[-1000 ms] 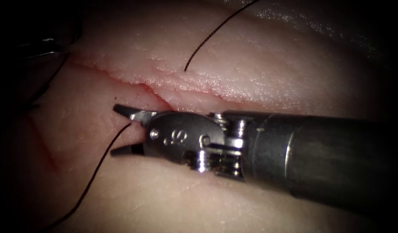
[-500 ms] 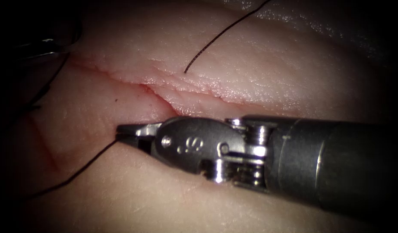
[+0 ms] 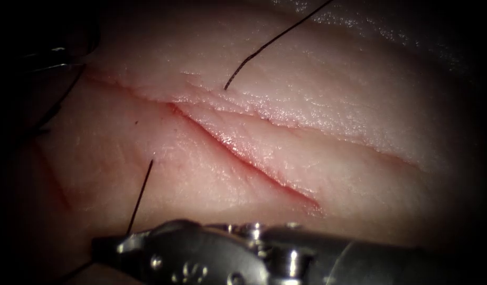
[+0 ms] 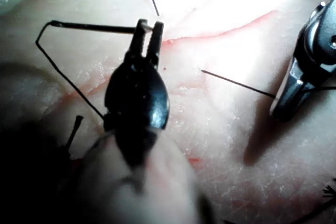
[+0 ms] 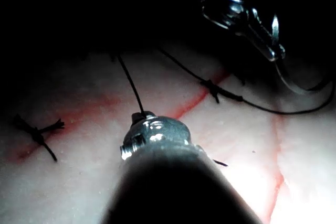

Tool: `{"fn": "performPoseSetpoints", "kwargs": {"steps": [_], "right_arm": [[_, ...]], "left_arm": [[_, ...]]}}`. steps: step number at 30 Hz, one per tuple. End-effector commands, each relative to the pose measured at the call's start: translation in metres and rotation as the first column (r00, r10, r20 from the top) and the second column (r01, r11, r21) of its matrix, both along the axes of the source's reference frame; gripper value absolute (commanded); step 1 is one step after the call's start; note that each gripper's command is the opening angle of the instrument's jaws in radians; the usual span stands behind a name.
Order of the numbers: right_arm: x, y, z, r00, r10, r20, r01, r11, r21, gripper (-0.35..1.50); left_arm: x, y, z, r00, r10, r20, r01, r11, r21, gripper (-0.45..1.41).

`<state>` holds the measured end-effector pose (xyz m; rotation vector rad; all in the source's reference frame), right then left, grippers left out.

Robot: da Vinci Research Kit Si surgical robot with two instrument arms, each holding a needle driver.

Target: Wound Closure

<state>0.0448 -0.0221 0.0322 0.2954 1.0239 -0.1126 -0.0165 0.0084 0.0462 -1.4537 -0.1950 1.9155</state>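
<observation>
My right tool's jaws (image 3: 110, 246) are shut on a dark thread (image 3: 140, 198) that rises taut out of the tissue (image 3: 328, 132) just left of the cut (image 3: 238, 155). The same grip shows in the left wrist view (image 4: 279, 106) and the right wrist view (image 5: 142, 117). A second strand (image 3: 264, 47) meets the tissue on the cut's right side. My left tool (image 3: 50, 59) sits at the far left, jaws (image 4: 148, 25) shut on the curved needle (image 5: 302, 90) near one end. The needle (image 4: 94, 26) is clear of the tissue, with thread trailing from its free end.
Tied stitches with short cut ends (image 5: 37, 132) (image 5: 212, 87) lie along the cut in the right wrist view. Red fluid lines the cut's edges (image 3: 286, 184). The right tool's shaft (image 3: 307, 258) crosses the near edge of the endoscope view.
The right tool's jaws closed on the thread left of the cut, then drew down toward the picture's near edge, pulling the strand taut and uncovering the cut. The left tool stayed put.
</observation>
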Motion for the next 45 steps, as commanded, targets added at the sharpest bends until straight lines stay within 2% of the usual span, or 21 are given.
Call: {"fn": "performPoseSetpoints", "kwargs": {"steps": [1,3,8,9,11,12,13,14,17,21,26,27,31,35,36,37,38,39,40,42,45], "right_arm": [[0.0012,-0.0004,-0.0002,1.0,-0.008,-0.009,0.008,1.0,0.001,-0.35],[0.0016,-0.0007,-0.0007,0.999,-0.035,-0.02,0.035,0.999,0.008,-0.35],[0.0019,-0.0002,-0.0005,0.998,-0.021,-0.051,0.021,1.0,-0.001,-0.35],[0.0018,0.0002,-0.0004,0.998,-0.004,-0.056,0.003,1.0,-0.007,-0.28],[0.0012,0.0013,0.0,0.998,0.023,-0.055,-0.024,1.0,-0.016,0.09],[0.0005,0.0025,0.0004,0.998,0.045,-0.045,-0.046,0.999,-0.021,0.68],[0.0,0.0034,0.0007,0.997,0.061,-0.039,-0.062,0.998,-0.023,1.03],[-0.0004,0.004,0.001,0.996,0.076,-0.035,-0.077,0.997,-0.025,1.16],[-0.0017,0.0058,0.0019,0.991,0.13,-0.016,-0.131,0.989,-0.063,1.36],[-0.0026,0.0072,0.0031,0.982,0.186,-0.015,-0.186,0.975,-0.118,1.41],[-0.0028,0.0081,0.0065,0.983,0.181,-0.019,-0.182,0.975,-0.128,1.41],[-0.0028,0.0081,0.0065,0.983,0.181,-0.019,-0.182,0.975,-0.128,1.41],[-0.0009,0.0075,0.0105,0.986,0.168,-0.015,-0.168,0.974,-0.151,1.38],[0.0003,0.0069,0.012,0.988,0.153,-0.013,-0.153,0.974,-0.165,1.28],[0.0003,0.0068,0.012,0.988,0.153,-0.012,-0.153,0.974,-0.166,1.2],[0.0003,0.0068,0.012,0.989,0.149,-0.011,-0.149,0.974,-0.171,0.93],[0.0003,0.0068,0.012,0.989,0.149,-0.011,-0.149,0.974,-0.171,0.93],[-0.0001,0.0069,0.0117,0.989,0.146,-0.014,-0.146,0.975,-0.168,0.15],[-0.0007,0.0068,0.0113,0.991,0.131,0.0,-0.129,0.978,-0.163,-0.35],[-0.0014,0.007,0.0106,0.992,0.12,0.028,-0.115,0.981,-0.159,-0.35],[-0.0028,0.0079,0.0086,0.985,0.164,0.047,-0.153,0.974,-0.169,-0.35]], "left_arm": [[-0.0005,-0.0003,0.0006,1.0,0.001,0.001,-0.001,1.0,0.001,-0.45],[-0.0005,-0.0003,0.0006,1.0,0.001,0.001,-0.001,1.0,0.001,-0.45],[-0.0005,-0.0003,0.0006,1.0,0.001,0.001,-0.001,1.0,0.001,-0.45],[-0.0005,-0.0003,0.0006,1.0,0.001,0.001,-0.001,1.0,0.001,-0.45],[-0.0005,-0.0003,0.0006,1.0,0.001,0.001,-0.001,1.0,0.001,-0.45],[-0.0004,-0.0003,0.0006,1.0,0.001,0.001,-0.001,1.0,0.001,-0.45],[-0.0004,-0.0003,0.0006,1.0,0.003,-0.001,-0.003,1.0,0.002,-0.45],[-0.0004,-0.0003,0.0006,1.0,0.003,-0.001,-0.003,1.0,0.002,-0.45],[-0.0004,-0.0003,0.0006,1.0,0.003,-0.001,-0.003,1.0,0.002,-0.45],[-0.0004,-0.0003,0.0006,1.0,0.003,-0.001,-0.003,1.0,0.002,-0.45],[-0.0005,-0.0003,0.0007,1.0,0.002,-0.001,-0.002,1.0,0.001,-0.45],[-0.0005,-0.0003,0.0007,1.0,0.002,-0.001,-0.002,1.0,0.001,-0.45],[-0.0007,-0.0004,0.0008,1.0,0.002,-0.005,-0.002,1.0,0.001,-0.45],[-0.0007,-0.0004,0.0008,1.0,0.002,-0.005,-0.002,1.0,0.001,-0.45],[-0.0007,-0.0004,0.0008,1.0,0.002,-0.005,-0.002,1.0,0.001,-0.45],[-0.0007,-0.0004,0.0008,1.0,0.002,-0.004,-0.002,1.0,0.001,-0.45],[-0.0007,-0.0004,0.0008,1.0,0.002,-0.004,-0.002,1.0,0.001,-0.45],[-0.0007,-0.0004,0.0008,1.0,0.002,-0.005,-0.002,1.0,0.001,-0.45],[-0.0007,-0.0004,0.0008,1.0,0.002,-0.005,-0.002,1.0,0.001,-0.45],[-0.0007,-0.0004,0.0008,1.0,0.002,-0.005,-0.002,1.0,0.001,-0.45],[-0.0007,-0.0004,0.0008,1.0,0.002,-0.004,-0.002,1.0,0.001,-0.45]]}}
